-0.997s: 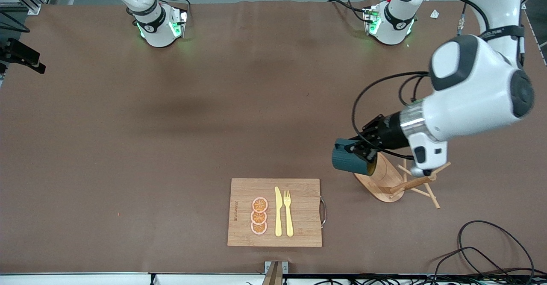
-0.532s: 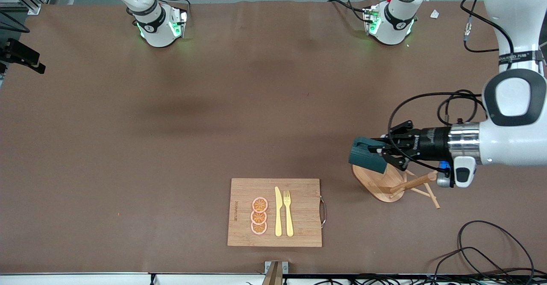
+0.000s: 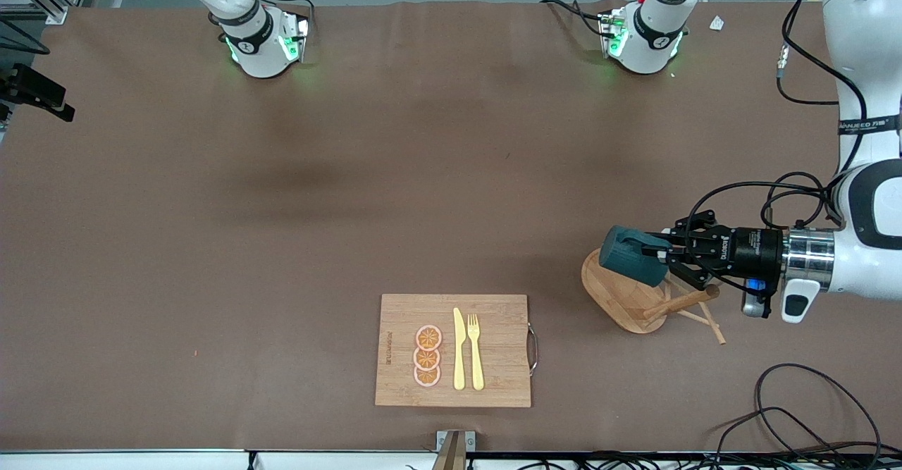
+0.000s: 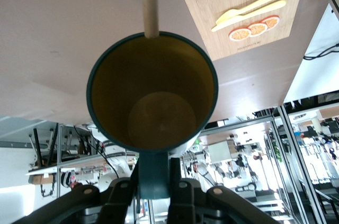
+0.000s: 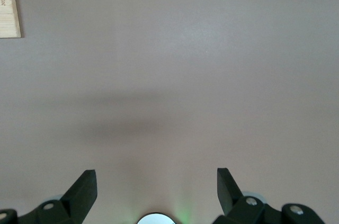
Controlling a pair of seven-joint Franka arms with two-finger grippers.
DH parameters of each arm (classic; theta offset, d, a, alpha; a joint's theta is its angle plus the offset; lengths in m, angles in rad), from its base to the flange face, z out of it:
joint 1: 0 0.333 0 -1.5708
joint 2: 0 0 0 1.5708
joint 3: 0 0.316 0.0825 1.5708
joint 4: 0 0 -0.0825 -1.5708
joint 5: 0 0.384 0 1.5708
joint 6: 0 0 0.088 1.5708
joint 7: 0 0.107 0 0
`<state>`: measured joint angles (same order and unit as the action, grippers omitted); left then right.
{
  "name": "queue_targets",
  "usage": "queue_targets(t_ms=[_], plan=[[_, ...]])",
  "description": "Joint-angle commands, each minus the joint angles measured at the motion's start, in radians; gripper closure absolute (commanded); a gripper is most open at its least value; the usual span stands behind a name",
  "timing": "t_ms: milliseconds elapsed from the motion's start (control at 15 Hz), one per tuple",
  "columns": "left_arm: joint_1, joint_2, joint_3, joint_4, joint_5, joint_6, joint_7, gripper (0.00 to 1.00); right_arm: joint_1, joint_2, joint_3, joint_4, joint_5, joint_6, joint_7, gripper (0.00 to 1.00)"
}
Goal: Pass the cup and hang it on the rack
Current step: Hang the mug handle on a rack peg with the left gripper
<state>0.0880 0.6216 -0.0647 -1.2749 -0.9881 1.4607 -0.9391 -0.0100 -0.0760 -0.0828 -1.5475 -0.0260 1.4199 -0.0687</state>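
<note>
My left gripper (image 3: 659, 252) is shut on the side handle of the dark teal cup (image 3: 629, 255) and holds it on its side over the oval base of the wooden rack (image 3: 615, 302). The rack's post and thin pegs (image 3: 682, 304) show just under my wrist. In the left wrist view the cup's mustard-yellow inside (image 4: 153, 97) faces me, the handle sits between my left gripper's jaws (image 4: 154, 173), and a rack dowel (image 4: 150, 1) meets the cup's rim. My right gripper (image 5: 156, 192) is open and empty over bare table. It is at the left edge of the front view.
A rectangular wooden cutting board (image 3: 394, 385) with a yellow knife, a yellow fork and orange slices lies near the front camera at mid table. It also shows in the left wrist view (image 4: 275, 28). Black cables (image 3: 810, 413) lie near the front edge at the left arm's end.
My left arm has swung toward its own end of the table. It carried the cup from beside the rack's base to over the base, closer to the pegs. The right arm has not moved.
</note>
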Motion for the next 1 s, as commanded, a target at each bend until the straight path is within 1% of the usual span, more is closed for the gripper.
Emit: queue_targets(t_ms=[0, 465, 930], plan=[[0.013, 0.013, -0.007, 0.005, -0.058, -0.011, -0.003, 1.0, -0.007, -0.016, 0.012, -0.01, -0.017, -0.001, 0.009, 0.0], [0.039, 0.055, -0.007, 0.009, -0.076, -0.011, 0.0, 1.0, -0.007, -0.016, 0.012, -0.01, -0.017, -0.001, 0.009, 0.0], [0.072, 0.072, -0.006, 0.012, -0.096, -0.008, 0.006, 1.0, -0.01, -0.016, 0.012, -0.011, -0.017, -0.002, 0.009, 0.0]])
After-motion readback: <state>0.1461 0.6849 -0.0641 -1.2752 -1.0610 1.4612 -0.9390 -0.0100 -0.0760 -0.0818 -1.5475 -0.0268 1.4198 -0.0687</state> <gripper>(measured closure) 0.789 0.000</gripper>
